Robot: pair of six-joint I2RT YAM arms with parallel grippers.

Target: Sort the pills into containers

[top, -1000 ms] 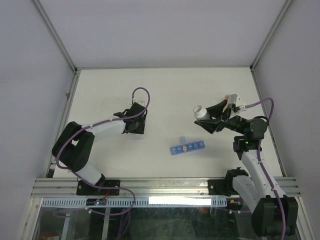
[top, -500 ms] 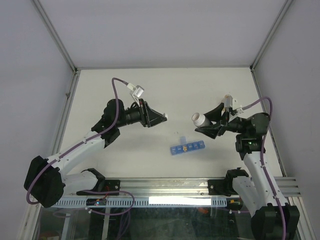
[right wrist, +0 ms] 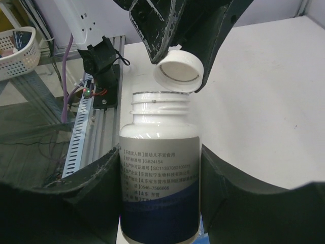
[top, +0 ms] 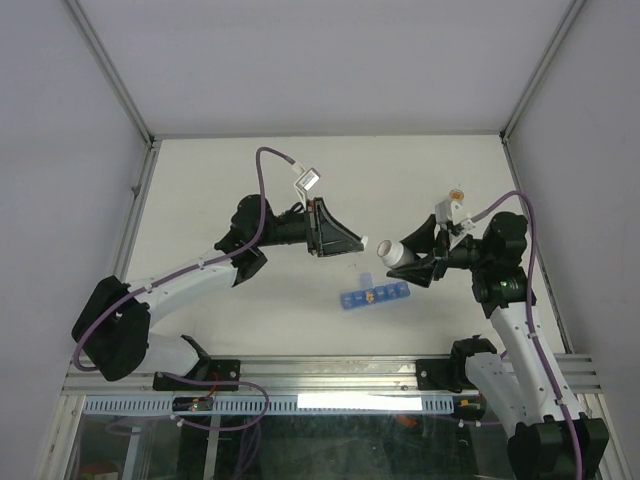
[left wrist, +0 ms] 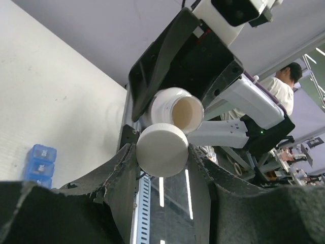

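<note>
- My left tool (left wrist: 162,152) is clamped on a white cap (left wrist: 162,150), one finger at each side of its rim; the cap's flat top faces my left wrist camera
- My right tool (right wrist: 160,188) grips a white bottle (right wrist: 160,183) around its labelled body; the threaded neck is bare and the mouth is open
- From above, both tools are raised off the tabletop (top: 200,180) and point at each other; the cap sits just off the tip of the left tool, just beside the bottle's mouth but apart from it
- From the right wrist, the cap's hollow underside shows just beyond the bottle's neck
- The blue pill-organiser strip (top: 352,300) lies flat on the tabletop, below the gap between the two tools and nearer the right one; one cell's lid stands open on the side towards the left tool
- I see yellowish specks in the strip's open cell, which look like the pills (top: 371,296); they are too small for me to count
- From the left wrist, one end of the strip shows low and to the left of the tool
</note>
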